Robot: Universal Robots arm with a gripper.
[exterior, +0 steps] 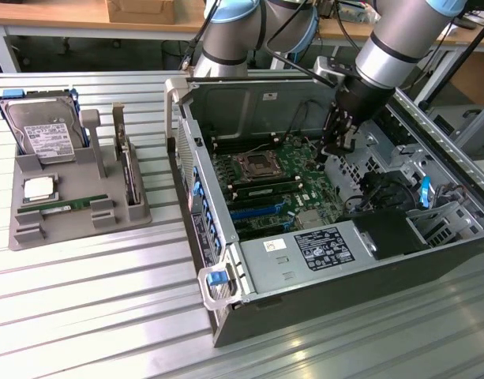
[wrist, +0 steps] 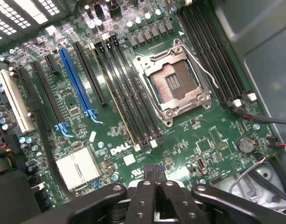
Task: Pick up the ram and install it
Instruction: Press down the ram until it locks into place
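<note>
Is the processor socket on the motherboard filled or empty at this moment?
Empty. In the wrist view the processor socket shows bare contacts inside its metal frame, with no chip seated. A square silver processor sits in the grey tray outside the case.

On the green motherboard [wrist: 189, 135], white letters near the memory slots spell "DELL". The white label on the hard drive [exterior: 43, 130] and the black label on the power supply [exterior: 320, 251] both carry print, but it is too small to read, and the other stickers cannot be read either.
</note>
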